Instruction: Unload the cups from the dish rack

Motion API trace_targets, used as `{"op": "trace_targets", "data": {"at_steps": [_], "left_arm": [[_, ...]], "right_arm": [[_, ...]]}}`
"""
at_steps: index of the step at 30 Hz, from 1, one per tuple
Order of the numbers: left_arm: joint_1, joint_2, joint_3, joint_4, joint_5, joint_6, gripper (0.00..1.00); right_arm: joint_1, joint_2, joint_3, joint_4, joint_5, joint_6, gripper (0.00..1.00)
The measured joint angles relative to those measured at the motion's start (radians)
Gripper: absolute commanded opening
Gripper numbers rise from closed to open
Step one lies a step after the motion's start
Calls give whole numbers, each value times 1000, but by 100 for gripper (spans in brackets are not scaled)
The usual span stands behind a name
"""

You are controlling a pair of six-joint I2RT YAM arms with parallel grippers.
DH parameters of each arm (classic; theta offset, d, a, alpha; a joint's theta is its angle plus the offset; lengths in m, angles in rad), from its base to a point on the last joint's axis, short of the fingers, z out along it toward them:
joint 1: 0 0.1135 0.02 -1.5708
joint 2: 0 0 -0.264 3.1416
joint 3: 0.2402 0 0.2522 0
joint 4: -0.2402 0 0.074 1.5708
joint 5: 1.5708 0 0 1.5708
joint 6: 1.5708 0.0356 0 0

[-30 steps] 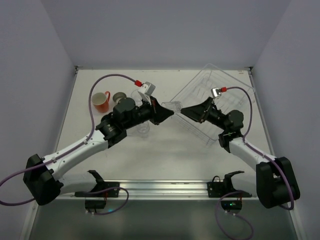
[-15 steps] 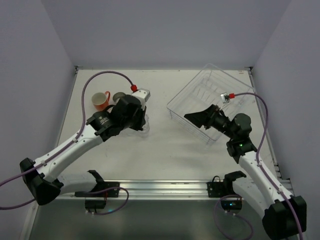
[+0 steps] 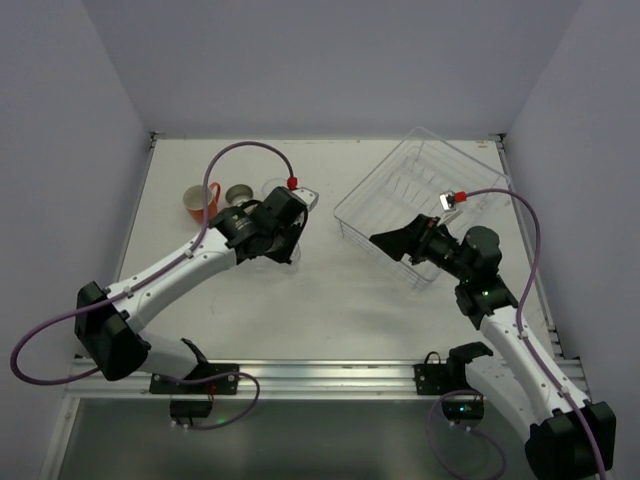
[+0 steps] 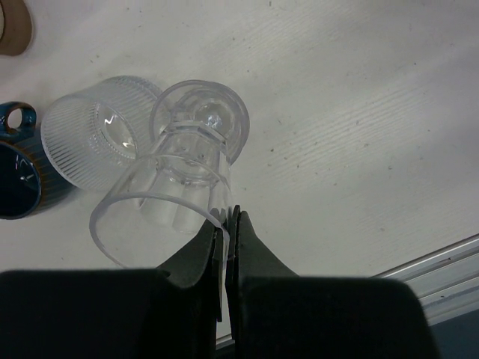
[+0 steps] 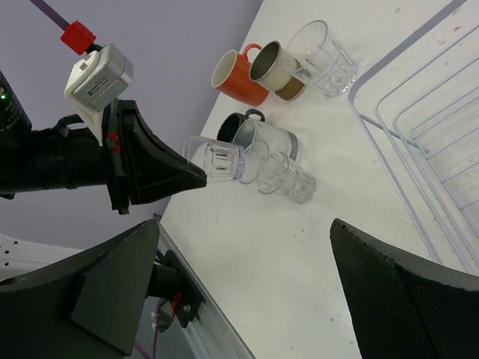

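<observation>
**A:** What has been altered in the last second?

**B:** A clear tumbler point(image 4: 168, 202), which was held between the two arms over the middle of the worktop point(image 3: 330, 300), has been carried off to the left. It is now pinched by its rim between the left fingers point(image 4: 243, 250), which are closed tight on the glass wall. It is hung tilted over the group of cups already taken out.

**A:** And on the other side?

**B:** The right fingers point(image 5: 112, 292) have been drawn back to the near edge of the dish rack point(image 3: 415, 170). They are spread as wide as they go, and nothing is held between them.

**A:** Where are the other cups found?

**B:** An orange mug point(image 5: 238, 77), a beige cup point(image 5: 278, 69) and a faceted tumbler point(image 5: 322, 58) are lined up at the far left. A dark blue cup point(image 5: 238, 129) and a ribbed tumbler point(image 5: 273, 142) are set just nearer. A second tumbler point(image 4: 206, 120) lies directly under the base of the held one. Whether the two are touching cannot be told.

**A:** What is meant by this for the task?

**B:** The hand-over is judged complete, but the glass has not yet been set down. No cup can be made out in the rack, though clear glass on clear plastic could easily be missed. This placement may therefore be the last. Release is best made only once the base is stood on bare worktop beside its neighbours; otherwise a topple could be caused.
</observation>
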Motion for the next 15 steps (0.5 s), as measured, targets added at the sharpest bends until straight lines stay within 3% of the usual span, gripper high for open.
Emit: {"op": "trace_targets", "data": {"at_steps": [15], "left_arm": [[-4, 98, 136, -34, -45, 63, 0]], "right_arm": [[0, 13, -2, 2, 4, -3, 99]]}}
